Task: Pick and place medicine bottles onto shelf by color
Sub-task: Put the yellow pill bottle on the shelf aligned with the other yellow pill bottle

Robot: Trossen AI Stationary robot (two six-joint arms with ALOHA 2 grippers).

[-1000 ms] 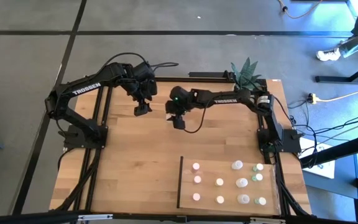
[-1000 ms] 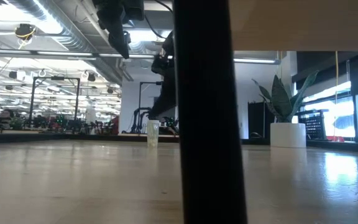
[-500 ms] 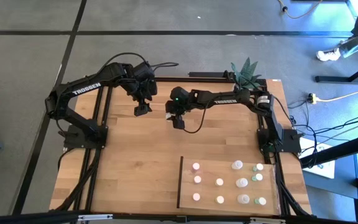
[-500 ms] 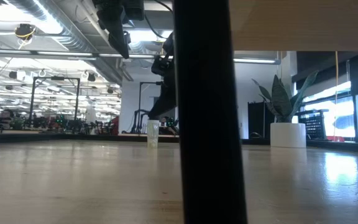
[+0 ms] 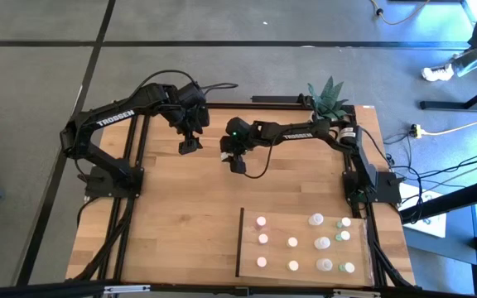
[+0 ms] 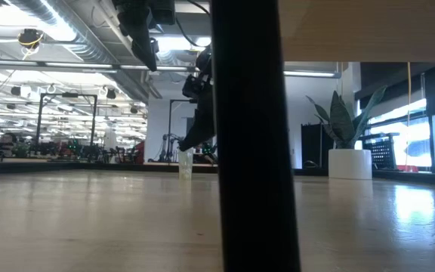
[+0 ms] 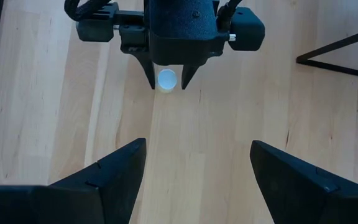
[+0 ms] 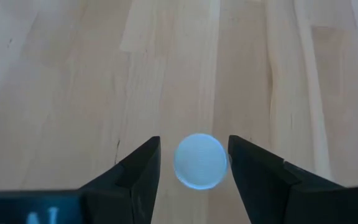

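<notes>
One small bottle (image 8: 200,160) stood between the right gripper's (image 8: 194,163) spread fingers, unpinched; probably light, rigid, tippy, best squeezed across its round sides.

We are in a large open lab or workshop hall: exposed ceiling ducts (image 6: 59,30), rows of equipment racks (image 6: 66,128) behind the tabletop (image 6: 97,219), grey floor (image 5: 40,124) with trailing cables (image 5: 437,170).

Counted from above: two dark robot arms, each with one two-finger gripper. One pale wood rectangular shelf (image 5: 305,245), lower right. On it, eleven tiny round bottles. One more whitish bottle (image 8: 200,160) off it, upper centre. One green potted plant (image 5: 328,95), upper right.
</notes>
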